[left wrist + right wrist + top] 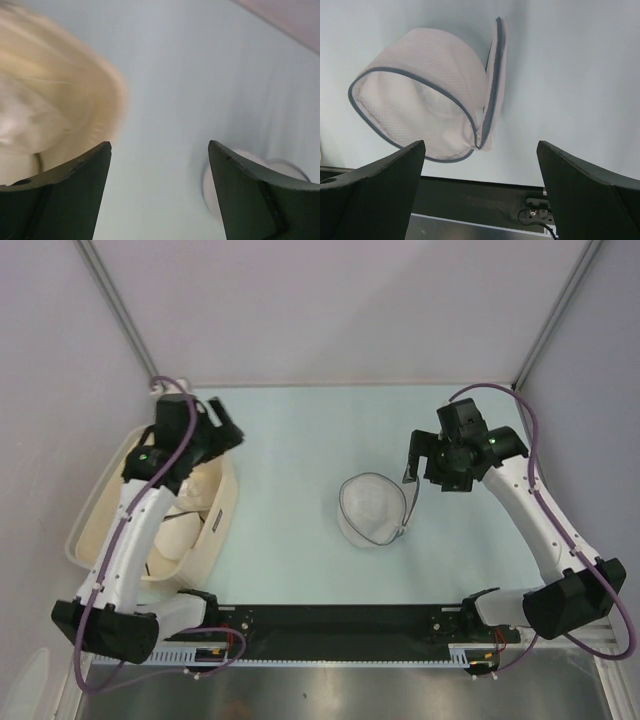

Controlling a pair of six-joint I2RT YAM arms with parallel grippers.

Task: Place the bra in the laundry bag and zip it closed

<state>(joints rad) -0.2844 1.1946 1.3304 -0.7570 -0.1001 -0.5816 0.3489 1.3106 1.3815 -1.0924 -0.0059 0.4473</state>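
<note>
The laundry bag point(372, 508) is a round white mesh pouch with a grey rim, lying mid-table. In the right wrist view the laundry bag point(420, 75) bulges and one rim edge stands up at its right side. The bra cannot be made out; only pale fabric shows through the mesh. My right gripper point(415, 468) hovers just right of the bag and is open, and the right gripper point(480, 145) holds nothing. My left gripper point(225, 428) hangs over the basket's far corner, well left of the bag. The left gripper point(159, 145) is open and empty in a blurred view.
A large cream basket point(228, 502) stands at the table's left edge with pale clothes and a dark strap inside; it is a cream blur point(60, 100) in the left wrist view. The black base rail point(330, 620) runs along the near edge. Grey walls enclose the back and sides.
</note>
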